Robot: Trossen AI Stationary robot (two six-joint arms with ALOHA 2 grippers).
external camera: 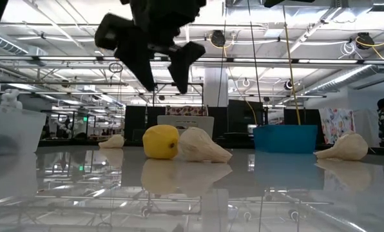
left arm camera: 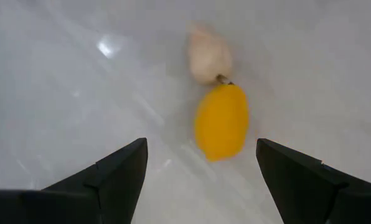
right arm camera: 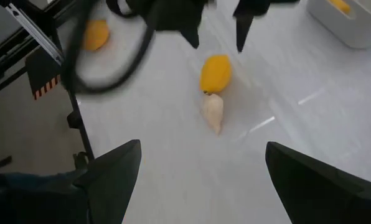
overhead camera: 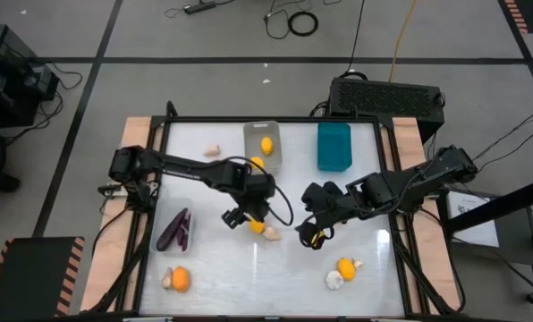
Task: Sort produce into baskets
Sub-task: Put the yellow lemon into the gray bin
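Note:
A yellow fruit (overhead camera: 257, 226) lies mid-table, with a cream garlic bulb (overhead camera: 272, 233) touching one end. My left gripper (overhead camera: 240, 217) hangs open just above them, fingers pointing down; in the low view it (external camera: 161, 80) is clear of the fruit (external camera: 161, 142). The left wrist view shows the fruit (left arm camera: 221, 121) ahead, between the fingers' lines. My right gripper (overhead camera: 313, 234) is open and raised to the right, touching nothing; it sees the fruit (right arm camera: 215, 73) and bulb (right arm camera: 213, 112). The grey basket (overhead camera: 274, 159) holds a yellow fruit (overhead camera: 266, 145). The clear basket (overhead camera: 157, 234) holds purple eggplants (overhead camera: 175, 230). The teal basket (overhead camera: 334, 146) stands far right.
A garlic bulb (overhead camera: 213, 150) lies at the far left. An orange fruit (overhead camera: 179, 278) and a bulb (overhead camera: 167, 280) lie near left. Another orange fruit (overhead camera: 345, 266) and bulb (overhead camera: 334, 280) lie near right. A black vented box (overhead camera: 387, 97) stands beyond the far edge.

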